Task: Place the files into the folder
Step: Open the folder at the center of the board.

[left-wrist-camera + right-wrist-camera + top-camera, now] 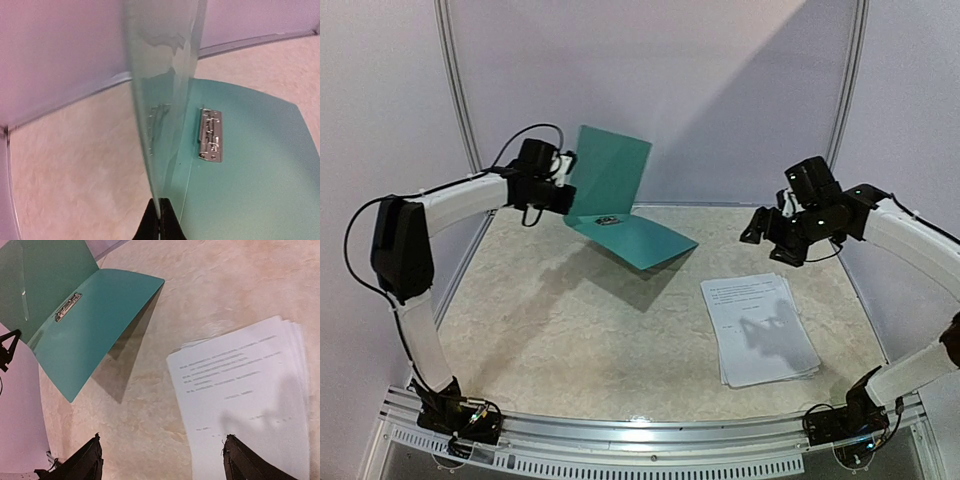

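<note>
Right now the left gripper [160, 222] is pinched shut on the raised cover of the folder [620, 215], holding it open at the back left of the table [570, 320], clip [210, 135] showing. The papers [760, 330] lie stacked at front right, well apart. The right gripper [767, 232] hangs above them, fingers spread, empty. Next, I'd say, it must come down and catch that floppy stack by an edge.
</note>
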{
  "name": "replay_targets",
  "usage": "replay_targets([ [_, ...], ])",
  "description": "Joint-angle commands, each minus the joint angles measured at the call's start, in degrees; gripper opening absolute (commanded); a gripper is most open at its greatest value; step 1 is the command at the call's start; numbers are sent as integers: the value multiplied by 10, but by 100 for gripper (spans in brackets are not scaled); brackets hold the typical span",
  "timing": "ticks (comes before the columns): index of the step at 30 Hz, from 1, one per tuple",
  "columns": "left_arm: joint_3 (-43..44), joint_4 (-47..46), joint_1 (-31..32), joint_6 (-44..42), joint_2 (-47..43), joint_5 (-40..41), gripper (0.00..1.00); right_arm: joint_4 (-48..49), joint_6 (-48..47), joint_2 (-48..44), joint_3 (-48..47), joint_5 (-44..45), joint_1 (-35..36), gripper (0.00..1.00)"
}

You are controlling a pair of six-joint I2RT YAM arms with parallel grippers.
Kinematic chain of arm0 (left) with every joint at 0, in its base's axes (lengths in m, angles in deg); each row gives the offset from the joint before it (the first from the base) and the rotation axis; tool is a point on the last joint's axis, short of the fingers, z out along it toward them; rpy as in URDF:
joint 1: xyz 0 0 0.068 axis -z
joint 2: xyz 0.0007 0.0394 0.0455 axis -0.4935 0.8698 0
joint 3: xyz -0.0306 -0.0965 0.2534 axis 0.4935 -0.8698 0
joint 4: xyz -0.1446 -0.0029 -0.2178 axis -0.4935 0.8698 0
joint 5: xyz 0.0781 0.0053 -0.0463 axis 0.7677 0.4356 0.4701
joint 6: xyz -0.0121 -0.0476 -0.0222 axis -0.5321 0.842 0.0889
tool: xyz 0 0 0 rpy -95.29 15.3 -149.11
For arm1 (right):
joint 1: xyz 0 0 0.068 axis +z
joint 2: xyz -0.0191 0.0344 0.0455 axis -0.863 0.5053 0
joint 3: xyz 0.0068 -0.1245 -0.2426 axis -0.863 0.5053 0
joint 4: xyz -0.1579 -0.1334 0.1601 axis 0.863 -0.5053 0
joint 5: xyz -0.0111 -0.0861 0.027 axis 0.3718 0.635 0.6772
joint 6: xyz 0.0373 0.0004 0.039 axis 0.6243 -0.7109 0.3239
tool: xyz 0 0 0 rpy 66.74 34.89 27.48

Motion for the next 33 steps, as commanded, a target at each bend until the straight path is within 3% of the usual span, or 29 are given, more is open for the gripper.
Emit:
replay_targets([
  [1,-109,45,-57,123,-84,-80,0,148,31,64,8,-62,55,83],
  [7,-249,48,-73,185,-164,-118,0,359,139,191,18,-109,132,84],
  [13,-324,65,-90,237,-197,-117,0,412,204,314,-15,-109,198,86],
  [18,-363,68,-98,271,-188,-152,0,477,253,329,38,-95,224,87],
  [25,-336,109,-131,301,-141,-221,0,550,322,329,93,-83,270,88],
  [31,-310,155,-151,346,-149,-296,0,456,306,298,73,-33,305,87],
  [33,-328,157,-149,359,-155,-287,0,344,239,301,3,-7,315,87],
])
